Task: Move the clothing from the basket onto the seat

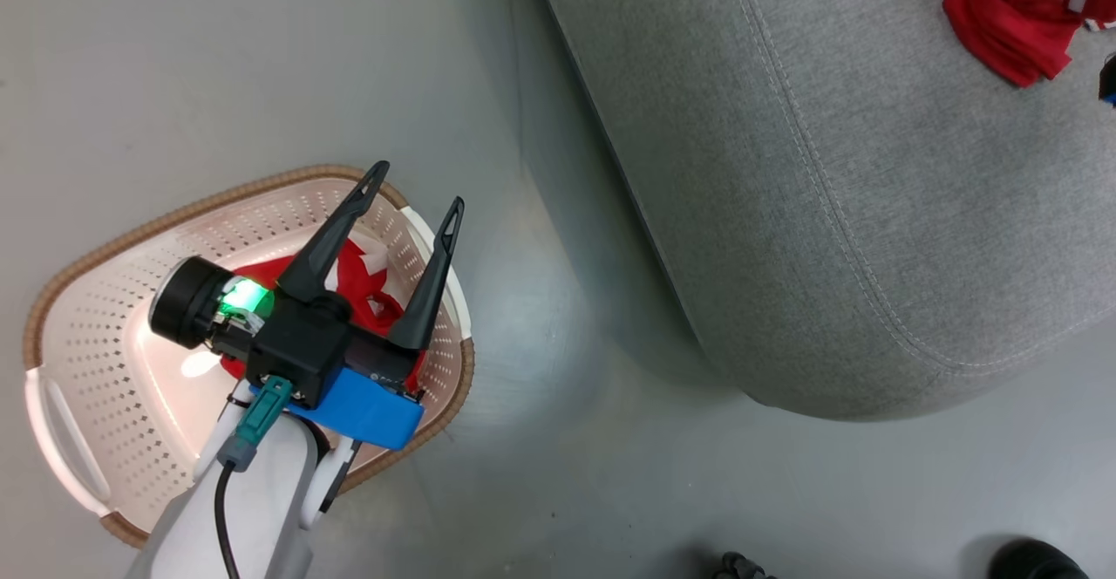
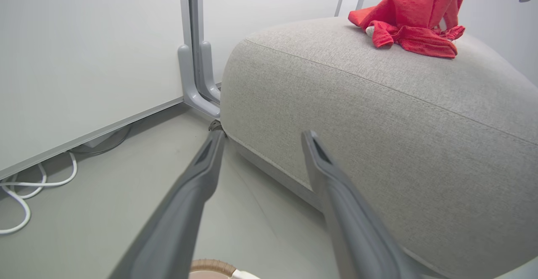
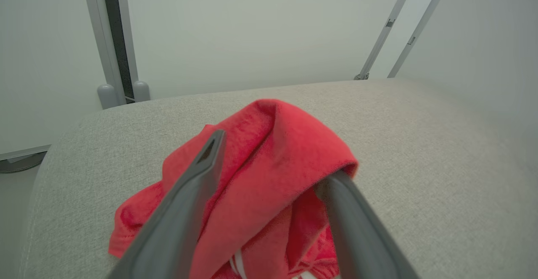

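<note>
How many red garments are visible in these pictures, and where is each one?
2. One red garment lies in the basket; the second garment lies on the grey seat. More could lie hidden underneath the first.

Matt cloth seat (image 1: 854, 213), soft fabric clothing (image 3: 269, 165), perforated plastic basket (image 1: 87, 335) — glossy inside, smooth faintly shiny floor (image 1: 218, 56)

Look at grey floor (image 1: 174, 56): basket (image 1: 87, 361) is sitting on it at your left, seat (image 1: 872, 213) is standing near it, bare floor strip showing between. Red garment (image 1: 1003, 12) is lying crumpled on seat top, running off head view's upper right edge. In left wrist view, white cables (image 2: 75, 169) are lying looped on floor along wall; grey post foot (image 2: 197, 94) is resting by seat corner.
</note>
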